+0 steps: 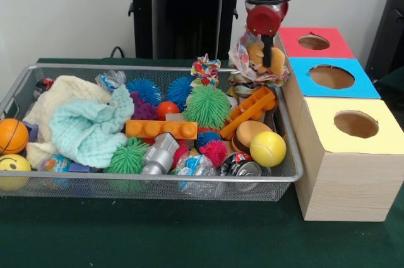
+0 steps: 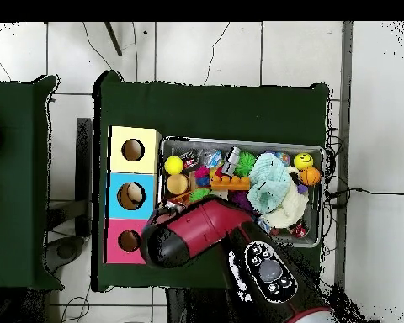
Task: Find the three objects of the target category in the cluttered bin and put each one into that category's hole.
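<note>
Front view: I watch the gripper [image 1: 267,46], closed on a crinkly packet of tan rounds [image 1: 260,57], hang over the bin [image 1: 285,130] right-far corner beside the red-topped hole [image 1: 314,42]; it may snag or drop short.

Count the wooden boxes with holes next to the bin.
3, in a row beside the bin: the red-topped box farthest back in the front view, the blue-topped box in the middle, the yellow-topped box nearest. None seems hidden.
</note>
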Robot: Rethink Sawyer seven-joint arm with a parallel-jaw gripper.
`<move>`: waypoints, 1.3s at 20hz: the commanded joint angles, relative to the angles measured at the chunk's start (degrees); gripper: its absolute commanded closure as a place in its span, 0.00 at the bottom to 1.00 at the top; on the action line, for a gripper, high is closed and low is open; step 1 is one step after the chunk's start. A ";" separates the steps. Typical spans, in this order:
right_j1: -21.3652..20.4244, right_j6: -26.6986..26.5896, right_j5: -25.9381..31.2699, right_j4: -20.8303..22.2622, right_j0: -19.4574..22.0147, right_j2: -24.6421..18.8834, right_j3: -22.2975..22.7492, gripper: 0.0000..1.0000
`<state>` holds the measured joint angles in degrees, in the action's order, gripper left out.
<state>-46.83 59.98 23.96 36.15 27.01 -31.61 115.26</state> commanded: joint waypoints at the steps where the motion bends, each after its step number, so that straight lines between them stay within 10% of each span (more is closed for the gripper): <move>1: 2.83 14.98 -5.50 -3.64 -3.12 2.40 0.10 1.00; 15: -5.06 7.52 1.39 -20.04 3.77 -11.71 3.60 1.00; 26: -4.43 3.22 2.08 -18.72 5.66 -12.45 4.89 1.00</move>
<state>-51.90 59.99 22.19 18.09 32.01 -40.57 117.93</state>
